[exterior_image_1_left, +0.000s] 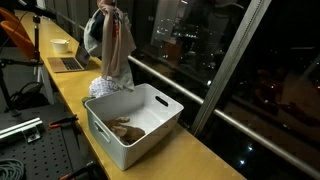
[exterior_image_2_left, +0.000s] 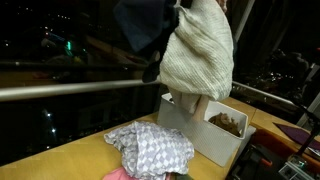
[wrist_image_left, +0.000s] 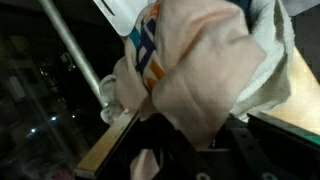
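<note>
Beside a dark window (exterior_image_1_left: 262, 70), a long wooden table (exterior_image_1_left: 205, 150), running from 10 o'clock to 4 o'clock in an exterior view. Toward its near end, a white bin (exterior_image_1_left: 108, 142), open on top, long axis across the table.

Above, a cloth bundle (exterior_image_1_left: 116, 45): cream knit fabric outermost, a dark cloth (exterior_image_2_left: 140, 30) bunched at its 9 o'clock side. Hanging in the air, clear of table and bin. Long axis vertical, top end at 12 o'clock gathered into the jaws, loose end at 6 o'clock. Jaws buried in fabric in one exterior view and the wrist view, the wrist view filled with folds only at its middle and top. Fingertips hidden, yet judged pinching the bundle's top, with no other support in sight. Loose end poised over the side of the bin nearest the heap named next, with the bin's middle at 5 o'clock from that loose end.

Just beside that side of the bin, a heap of checked cloth (exterior_image_1_left: 108, 87) resting on the table. Touching the wall or merely close: cannot tell.

At the table's 10 o'clock end, well apart, an open laptop (exterior_image_1_left: 70, 62).

Inside the bin, a single brown crumpled piece (exterior_image_1_left: 127, 130) on the floor, toward 7 o'clock; otherwise bare white walls.

Past the laptop, a small pale bowl (exterior_image_1_left: 61, 45).
</note>
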